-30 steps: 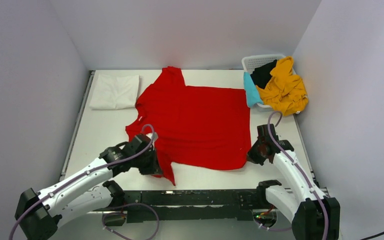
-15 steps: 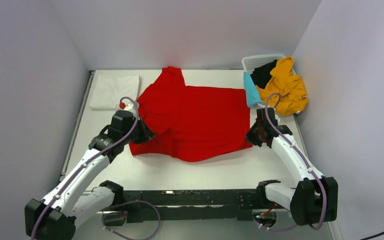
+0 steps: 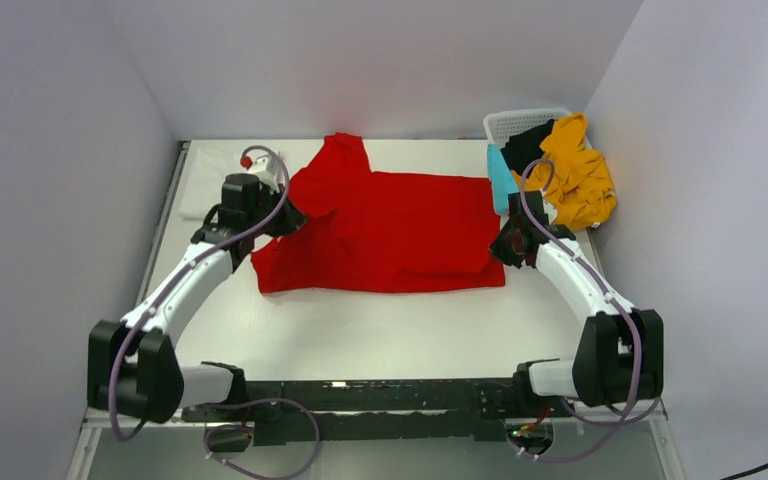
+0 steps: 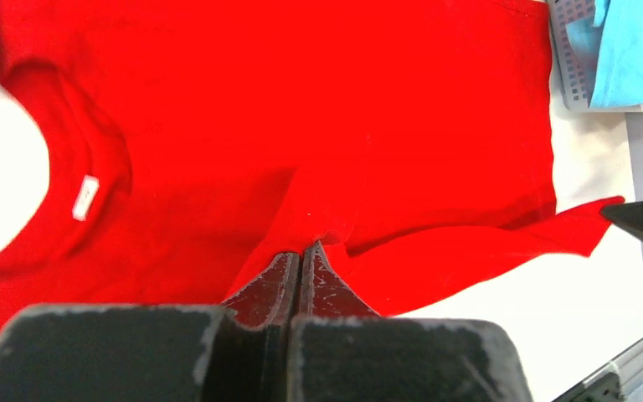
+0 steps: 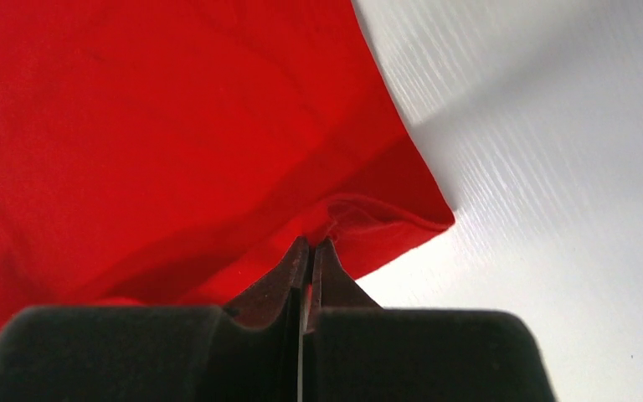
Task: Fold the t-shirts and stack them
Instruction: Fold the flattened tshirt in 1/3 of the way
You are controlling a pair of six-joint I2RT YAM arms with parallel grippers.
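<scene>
Red t-shirt (image 3: 390, 235) at mid-table (image 3: 380, 330), near part doubled over onto itself. Left gripper (image 4: 301, 253): jaws pinched tight on red cloth at the shirt's left edge. Right gripper (image 5: 310, 244): jaws clamped on its right hem corner. Mustard-yellow t-shirt (image 3: 570, 180) heaped on basket (image 3: 525, 122), far right.

The top view looks down from high on the near side of the red t-shirt (image 3: 390, 235), which lies mid-surface (image 3: 360, 320). The left wrist view sits close at the shirt's left edge and looks across it toward the basket (image 4: 571, 59); the right wrist view is closer still, at the shirt's right edge. All three share this shirt.
</scene>
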